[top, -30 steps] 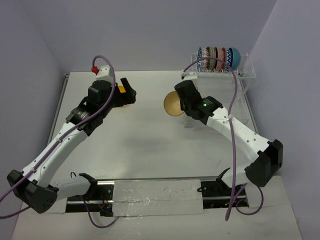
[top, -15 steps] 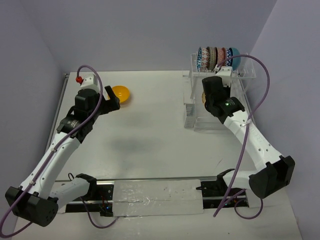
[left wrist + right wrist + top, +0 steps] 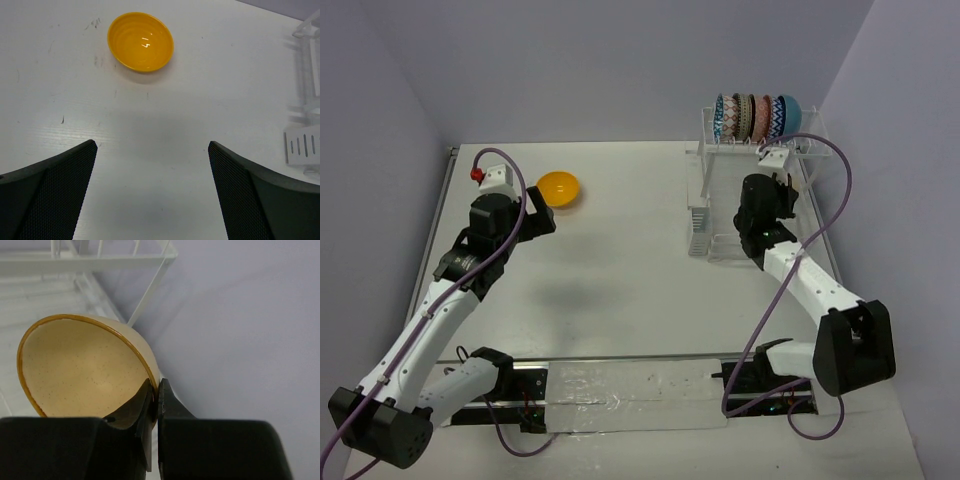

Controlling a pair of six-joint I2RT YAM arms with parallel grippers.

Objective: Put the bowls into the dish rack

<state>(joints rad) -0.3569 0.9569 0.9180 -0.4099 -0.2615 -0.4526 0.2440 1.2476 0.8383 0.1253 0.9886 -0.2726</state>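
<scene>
The left tool (image 3: 151, 150) hangs open above the tabletop (image 3: 620, 260), its 2 fingers (image 3: 60, 185) spread wide with nothing between them. Just beyond it, at the far left of the tabletop, the orange-yellow bowl (image 3: 141, 41) sits upright on its base, clear of the fingers. In the overhead view this bowl (image 3: 559, 187) lies well apart from the dish rack (image 3: 706, 150), which stands at the far right corner against the wall.

The right tool (image 3: 155, 390) is clamped on the rim of the speckled tan bowl (image 3: 85, 370), 1 finger inside the rim and 1 outside. The bowl is tipped on its side, with its brown-edged mouth facing the wrist camera. White rack wires (image 3: 150, 287) run just above and behind it. From overhead, the right tool (image 3: 775, 190) is over the rack's lower tray (image 3: 720, 243), in front of the raised level. The tan bowl itself can hardly be made out in that view.

On the raised level, a row of bowls (image 3: 756, 116) stands on edge between the prongs. They are patterned blue-white, brown and pink ones, with a plain teal bowl (image 3: 791, 113) at the right end. The small side basket (image 3: 698, 226) hangs on the rack's left side.
</scene>
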